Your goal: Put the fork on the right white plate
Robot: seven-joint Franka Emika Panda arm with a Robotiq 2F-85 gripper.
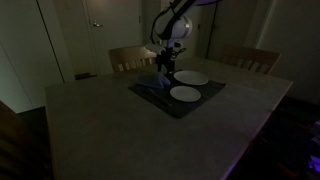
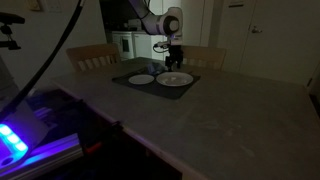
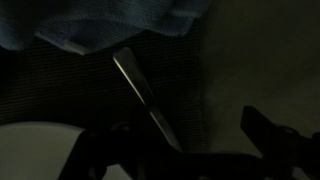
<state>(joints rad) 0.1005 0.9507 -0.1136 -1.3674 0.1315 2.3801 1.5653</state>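
Your hand [image 3: 180, 135] is spread apart around the thin silver metal fork [image 3: 138, 85], round white plate [image 3: 35, 145] at lower left.

Dark placemat [image 1: 148, 93] — two chairs [image 1: 131, 58] behind

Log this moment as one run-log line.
gripper: open, over fork | fork: lying on mat, not on white plate | blue cloth: near fork's far end

This is a dim home dining room, shown in an exterior view by a large dining table [image 1: 110, 125] with wooden chairs [image 1: 131, 58] at its far side, a dark placemat [image 1: 148, 92] bearing white plates [image 1: 186, 94], and a pale door [image 1: 100, 30] behind.
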